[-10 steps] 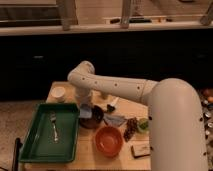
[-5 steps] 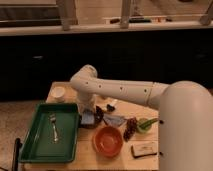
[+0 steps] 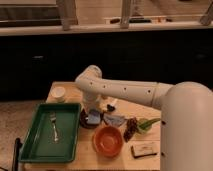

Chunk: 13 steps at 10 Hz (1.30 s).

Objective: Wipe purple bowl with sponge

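The dark purple bowl (image 3: pixel 86 120) sits on the wooden table just right of the green tray. A blue object (image 3: pixel 94 119), likely the sponge, moves with my gripper at the bowl. My gripper (image 3: pixel 93 111) hangs from the white arm's bent wrist, points down and sits right over the bowl, at the blue object. The gripper's tip is partly hidden by the wrist and the bowl's dark inside.
A green tray (image 3: pixel 37 145) with a fork (image 3: pixel 54 125) fills the left front. An orange bowl (image 3: pixel 107 141), a blue-grey item (image 3: pixel 116 119), dark grapes (image 3: pixel 131 129), a green item (image 3: pixel 145 125) and a tan block (image 3: pixel 145 149) lie to the right. A white cup (image 3: pixel 59 93) stands at the back left.
The arm's elbow has shifted a little right and down, and the gripper has stayed low over the purple bowl, shifting slightly within it.
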{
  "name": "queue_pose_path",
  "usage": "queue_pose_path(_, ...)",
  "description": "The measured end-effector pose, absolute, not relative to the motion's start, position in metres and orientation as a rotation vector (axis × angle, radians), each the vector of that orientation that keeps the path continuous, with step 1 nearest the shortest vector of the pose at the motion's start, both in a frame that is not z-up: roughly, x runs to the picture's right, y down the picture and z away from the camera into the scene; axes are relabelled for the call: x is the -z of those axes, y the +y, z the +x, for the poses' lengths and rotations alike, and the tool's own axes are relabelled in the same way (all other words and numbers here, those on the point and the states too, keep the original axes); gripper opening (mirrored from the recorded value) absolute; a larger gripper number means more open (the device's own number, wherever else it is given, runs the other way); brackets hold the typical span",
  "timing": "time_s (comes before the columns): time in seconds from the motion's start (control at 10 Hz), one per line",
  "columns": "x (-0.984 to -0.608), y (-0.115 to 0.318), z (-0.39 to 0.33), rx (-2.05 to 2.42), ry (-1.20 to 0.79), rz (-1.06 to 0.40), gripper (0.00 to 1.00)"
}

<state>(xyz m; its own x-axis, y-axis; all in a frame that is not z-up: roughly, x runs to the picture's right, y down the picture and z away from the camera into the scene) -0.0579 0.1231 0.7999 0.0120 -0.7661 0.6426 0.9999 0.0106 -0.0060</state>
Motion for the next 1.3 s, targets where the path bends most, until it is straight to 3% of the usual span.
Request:
queue_pose_path(0.7, -0.829, 0.097, -0.072, 1.527, -0.468, -0.558, 0.01)
queue_pose_path(1.3, -0.796, 0.121, -0.122, 1.647, -0.619, -0.476, 0.01)
